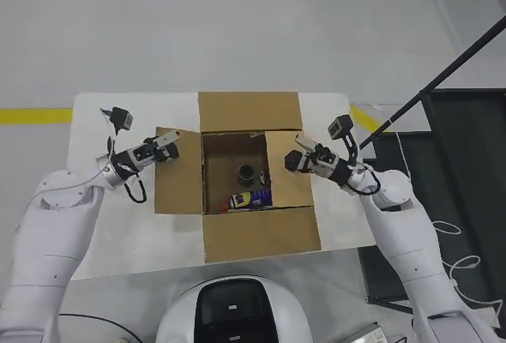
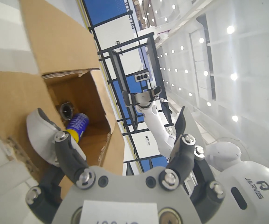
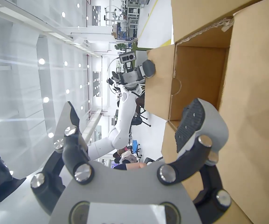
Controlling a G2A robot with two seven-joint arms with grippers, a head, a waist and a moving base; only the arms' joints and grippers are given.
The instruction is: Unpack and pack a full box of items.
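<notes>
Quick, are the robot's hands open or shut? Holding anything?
Left gripper: open, holding nothing.
Right gripper: open, holding nothing.

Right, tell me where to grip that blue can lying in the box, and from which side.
Grip the blue can across its round body near mid-length, coming straight down through the open top of the box. It lies on its side on the box floor, so the walls block sideways approach; the dark metal fitting beside it may crowd one finger.
</notes>
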